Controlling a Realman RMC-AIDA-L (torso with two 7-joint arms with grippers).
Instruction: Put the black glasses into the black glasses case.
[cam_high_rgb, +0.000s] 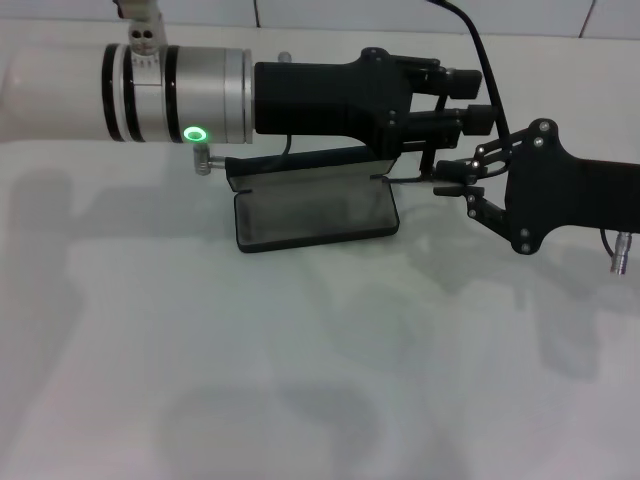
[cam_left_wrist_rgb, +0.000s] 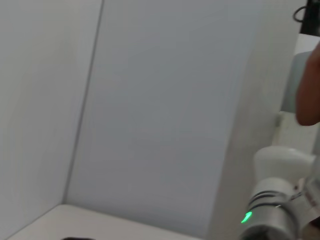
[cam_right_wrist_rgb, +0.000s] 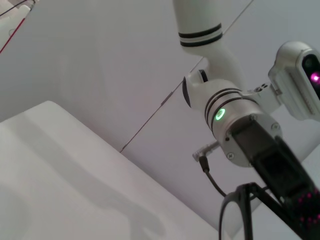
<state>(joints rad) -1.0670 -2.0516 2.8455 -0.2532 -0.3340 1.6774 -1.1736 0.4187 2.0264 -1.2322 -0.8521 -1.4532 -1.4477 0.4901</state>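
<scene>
— What lies nearest on the table (cam_high_rgb: 300, 380)?

— Nothing but bare white surface along the near edge and through the middle. The first object is the black glasses case (cam_high_rgb: 310, 215), which sits toward the far edge, about halfway between the left and right edges. It is open, and one half shows its grey lining toward the head camera.

— And the black glasses (cam_high_rgb: 405, 179)?

— They are not in the case. From the head view a thin black strip shows, running from just above the case's right end across to the right gripper (cam_high_rgb: 448, 186), and a long dark temple arm rising from there to the top edge. The right wrist view shows more of them (cam_right_wrist_rgb: 234, 216): one roundish rim and a slim temple arm, up in the air and off the table.

— How does the right gripper stand?

— It reaches in from the right edge and hovers just beside the case's right end. Its fingers are drawn together on that thin strip of the frame.

— And the left gripper (cam_high_rgb: 470, 98)?

— Its arm lies level across the far side, coming from the left edge, with a green ring light (cam_high_rgb: 195, 133) on the silver wrist. The gripper is above and behind the case, just beyond the right gripper. It is about half open.

— And behind that?

— The plain pale wall (cam_left_wrist_rgb: 150, 100).
</scene>
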